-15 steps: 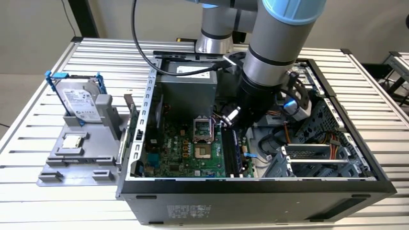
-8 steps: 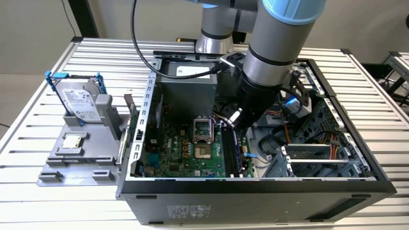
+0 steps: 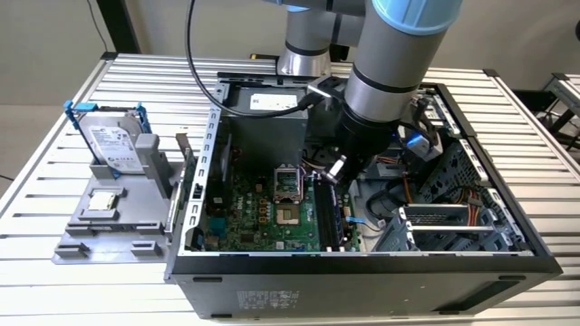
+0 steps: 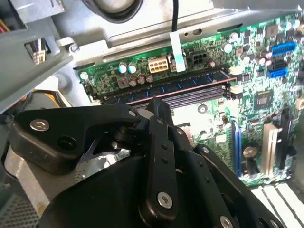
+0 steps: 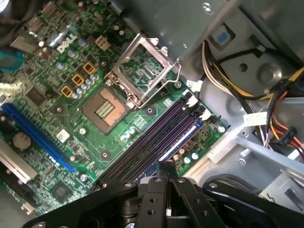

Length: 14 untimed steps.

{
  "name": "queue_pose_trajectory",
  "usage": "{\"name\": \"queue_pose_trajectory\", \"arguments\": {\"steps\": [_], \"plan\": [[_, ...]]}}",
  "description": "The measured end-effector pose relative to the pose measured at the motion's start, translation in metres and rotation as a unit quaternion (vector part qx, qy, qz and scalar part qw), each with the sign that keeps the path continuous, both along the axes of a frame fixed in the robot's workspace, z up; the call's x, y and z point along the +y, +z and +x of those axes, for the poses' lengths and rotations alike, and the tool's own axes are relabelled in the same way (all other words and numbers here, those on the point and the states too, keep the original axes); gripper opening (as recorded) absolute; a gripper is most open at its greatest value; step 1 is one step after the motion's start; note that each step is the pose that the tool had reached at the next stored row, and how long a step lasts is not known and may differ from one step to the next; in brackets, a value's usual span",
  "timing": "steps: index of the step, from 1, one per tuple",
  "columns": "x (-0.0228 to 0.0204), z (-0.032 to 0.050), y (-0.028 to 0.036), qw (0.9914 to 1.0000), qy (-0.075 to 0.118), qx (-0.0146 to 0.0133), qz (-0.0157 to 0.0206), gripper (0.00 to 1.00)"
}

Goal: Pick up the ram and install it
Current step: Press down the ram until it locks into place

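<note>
Inside the open black steel computer case (image 3: 363, 268) we see the green motherboard (image 3: 263, 217), flat and densely studded. Along its edge nearest the exterior view's right run long dark memory slots (image 5: 156, 137); the ram (image 4: 190, 85), a thin narrow stick, stands in one. Directly above the slots, the black gripper (image 5: 166, 167) has its fingers pressed together, holding nothing

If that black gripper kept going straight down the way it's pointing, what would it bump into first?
Most likely the row of long memory slots on the green motherboard. In the first wrist view the gripper sits right over their blue edge. How far above them it is can't be judged.
</note>
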<state>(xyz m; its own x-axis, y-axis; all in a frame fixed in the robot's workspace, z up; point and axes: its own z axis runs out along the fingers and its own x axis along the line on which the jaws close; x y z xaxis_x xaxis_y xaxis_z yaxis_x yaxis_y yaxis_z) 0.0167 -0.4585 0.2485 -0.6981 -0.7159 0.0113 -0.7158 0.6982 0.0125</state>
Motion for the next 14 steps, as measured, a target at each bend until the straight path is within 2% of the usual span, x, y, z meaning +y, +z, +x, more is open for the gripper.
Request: {"name": "queue_pose_trajectory", "arguments": {"steps": [3,6,9,14], "plan": [[0.0,0.0,0.0,0.99967,0.026,0.0,0.0,0.0],[0.0,-0.0001,0.0,0.99858,0.053,0.0,0.0,0.0],[0.0,0.0,0.0,0.99678,0.08,0.0,0.0,0.0],[0.0,0.0,0.0,0.99279,0.12,0.0004,0.0,0.0]]}}
